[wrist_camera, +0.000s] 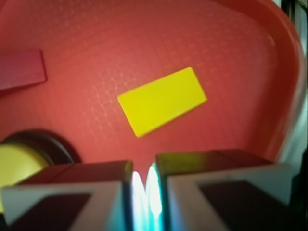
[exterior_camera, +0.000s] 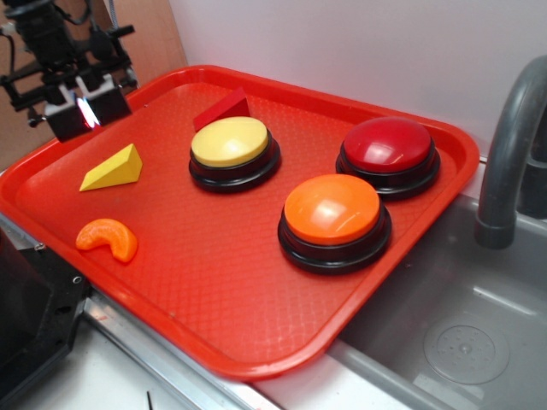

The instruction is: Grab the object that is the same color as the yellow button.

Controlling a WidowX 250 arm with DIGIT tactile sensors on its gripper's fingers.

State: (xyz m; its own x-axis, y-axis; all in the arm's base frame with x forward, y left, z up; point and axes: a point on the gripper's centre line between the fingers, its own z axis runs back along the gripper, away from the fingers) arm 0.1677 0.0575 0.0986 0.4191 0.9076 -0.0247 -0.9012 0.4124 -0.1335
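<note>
Your gripper (exterior_camera: 85, 109) hangs above the far left corner of the red tray (exterior_camera: 256, 342), clear of the surface, with its fingers (wrist_camera: 72, 187) pressed almost together; in the wrist view only a thin bright slit shows between them and nothing is pinched there. The yellow wedge block (exterior_camera: 113, 169) lies flat on the tray floor near the left rim, just below and beside the gripper in the exterior view, untouched. From the wrist camera you see it as a slanted yellow rectangle (wrist_camera: 162, 101) ahead of the fingertips, well apart from them. The yellow button (exterior_camera: 231, 143) stands to the right of the wedge on its black base, near but not touching; its edge shows at the lower left of the wrist view (wrist_camera: 19, 168). A red wedge block (exterior_camera: 222, 109) sits just behind the yellow button, close to its base. An orange crescent segment (exterior_camera: 108, 239) lies nearer the front left rim, apart from the yellow wedge. The orange button (exterior_camera: 333, 212) and the red button (exterior_camera: 389, 147) stand on the right half of the tray, close beside one another. A grey faucet (exterior_camera: 508, 162) rises over the sink (exterior_camera: 461, 342) at right.
</note>
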